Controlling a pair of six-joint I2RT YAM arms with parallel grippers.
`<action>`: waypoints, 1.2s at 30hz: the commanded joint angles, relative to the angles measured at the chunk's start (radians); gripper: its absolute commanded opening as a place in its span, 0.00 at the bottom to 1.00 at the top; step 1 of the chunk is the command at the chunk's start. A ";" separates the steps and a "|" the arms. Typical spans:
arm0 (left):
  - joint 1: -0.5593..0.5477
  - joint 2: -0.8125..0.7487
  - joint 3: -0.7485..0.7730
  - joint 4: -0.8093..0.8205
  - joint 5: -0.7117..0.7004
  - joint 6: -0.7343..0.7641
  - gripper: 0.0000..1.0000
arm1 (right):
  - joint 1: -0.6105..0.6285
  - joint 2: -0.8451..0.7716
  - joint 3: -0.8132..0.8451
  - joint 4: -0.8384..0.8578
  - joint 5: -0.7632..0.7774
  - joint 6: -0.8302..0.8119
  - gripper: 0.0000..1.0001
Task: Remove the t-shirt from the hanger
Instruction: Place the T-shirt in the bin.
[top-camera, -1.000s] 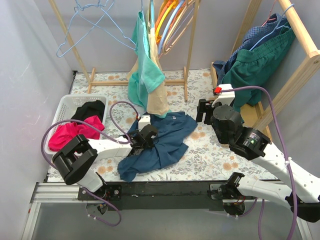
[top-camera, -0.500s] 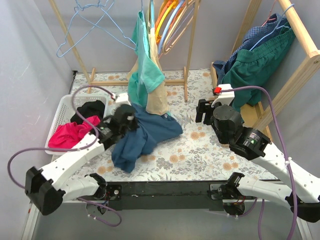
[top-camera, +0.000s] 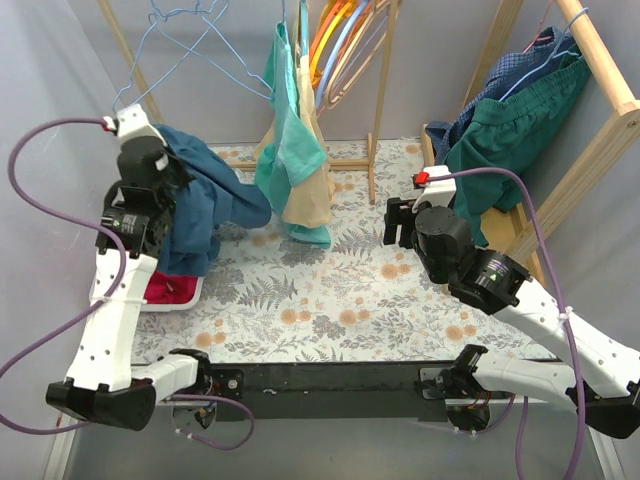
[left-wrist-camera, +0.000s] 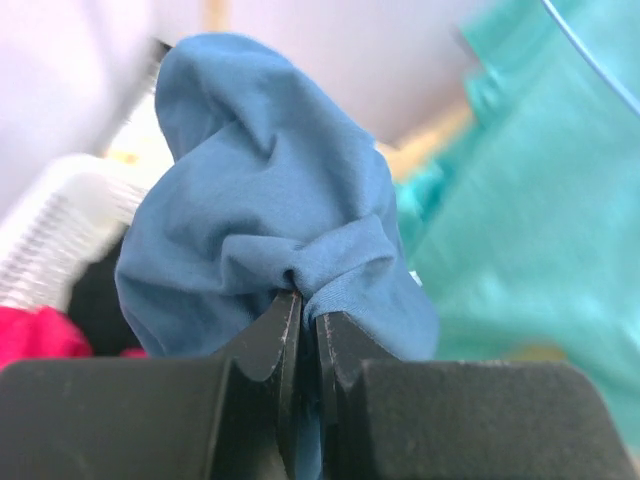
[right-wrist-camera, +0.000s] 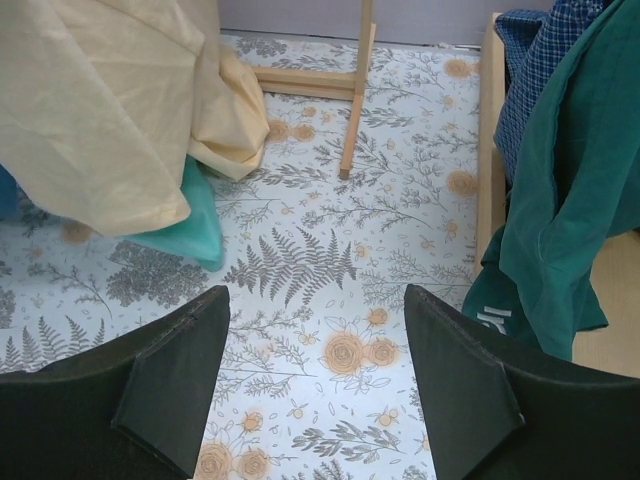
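The blue t-shirt (top-camera: 205, 205) hangs bunched from my left gripper (top-camera: 168, 170), off any hanger and lifted above the left side of the table, over the white basket (top-camera: 186, 297). In the left wrist view the jaws (left-wrist-camera: 308, 310) are pinched shut on a fold of the blue t-shirt (left-wrist-camera: 260, 190). Empty blue wire hangers (top-camera: 190, 40) hang on the rack at the back left. My right gripper (top-camera: 400, 222) is open and empty above the flowered table cloth (right-wrist-camera: 330, 270).
A teal garment (top-camera: 290, 140) and a cream garment (top-camera: 312, 195) hang from the middle rack down to the table. A green garment (top-camera: 520, 120) and a blue plaid one hang on the wooden rack at right. A red garment (top-camera: 165, 290) lies in the basket.
My left arm has lifted the blue t-shirt off the table and swung it up and left over the basket. My right arm has shifted only slightly.
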 joint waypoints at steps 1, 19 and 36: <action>0.179 0.055 0.160 -0.016 0.116 0.077 0.00 | -0.001 0.020 0.057 0.060 -0.017 -0.019 0.78; 0.369 -0.084 0.039 -0.065 0.018 0.071 0.00 | -0.001 0.095 0.087 0.073 -0.112 -0.052 0.78; 0.501 0.092 -0.368 0.219 0.220 -0.153 0.00 | -0.001 0.003 -0.006 0.101 -0.104 -0.036 0.77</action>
